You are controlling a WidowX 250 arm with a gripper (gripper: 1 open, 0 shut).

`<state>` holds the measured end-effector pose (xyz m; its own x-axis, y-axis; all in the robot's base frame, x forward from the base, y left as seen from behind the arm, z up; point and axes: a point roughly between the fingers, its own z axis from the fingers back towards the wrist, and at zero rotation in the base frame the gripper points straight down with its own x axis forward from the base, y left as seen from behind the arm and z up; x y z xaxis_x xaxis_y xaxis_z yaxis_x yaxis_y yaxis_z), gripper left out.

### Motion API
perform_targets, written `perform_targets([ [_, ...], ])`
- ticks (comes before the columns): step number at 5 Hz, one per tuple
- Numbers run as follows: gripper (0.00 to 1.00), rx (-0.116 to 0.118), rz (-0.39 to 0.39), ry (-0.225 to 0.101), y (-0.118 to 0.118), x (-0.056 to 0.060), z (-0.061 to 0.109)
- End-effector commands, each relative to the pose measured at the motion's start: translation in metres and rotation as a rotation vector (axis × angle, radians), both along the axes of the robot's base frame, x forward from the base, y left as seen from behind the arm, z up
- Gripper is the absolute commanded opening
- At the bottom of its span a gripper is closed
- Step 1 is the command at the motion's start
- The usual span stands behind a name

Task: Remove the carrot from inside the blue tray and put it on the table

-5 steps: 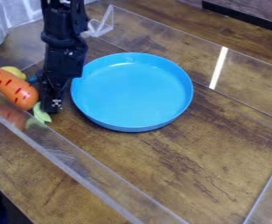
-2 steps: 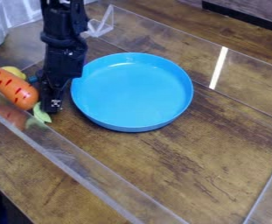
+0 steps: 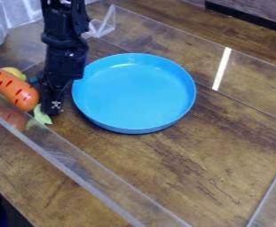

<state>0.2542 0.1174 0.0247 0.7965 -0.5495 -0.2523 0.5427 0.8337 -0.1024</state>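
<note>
Table (image 3: 187, 177) bears carrot (image 3: 12, 89) beside closed gripper (image 3: 52, 106).

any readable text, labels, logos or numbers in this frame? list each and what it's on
None readable.
Gripper: a small white mark near its tip, too small and blurred to read.
Carrot: dark ridge lines only, no lettering.
Blue tray: plain, no print visible.
Table: wood grain and glare only.
</note>
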Motion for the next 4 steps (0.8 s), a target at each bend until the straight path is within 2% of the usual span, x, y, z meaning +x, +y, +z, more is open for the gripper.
perform_targets([
  [1,0.00,0.013,0.037,-0.047,0.0111,-0.0033,0.0154],
  [4,0.00,0.008,0.016,-0.054,0.0091,-0.0021,0.0155],
])
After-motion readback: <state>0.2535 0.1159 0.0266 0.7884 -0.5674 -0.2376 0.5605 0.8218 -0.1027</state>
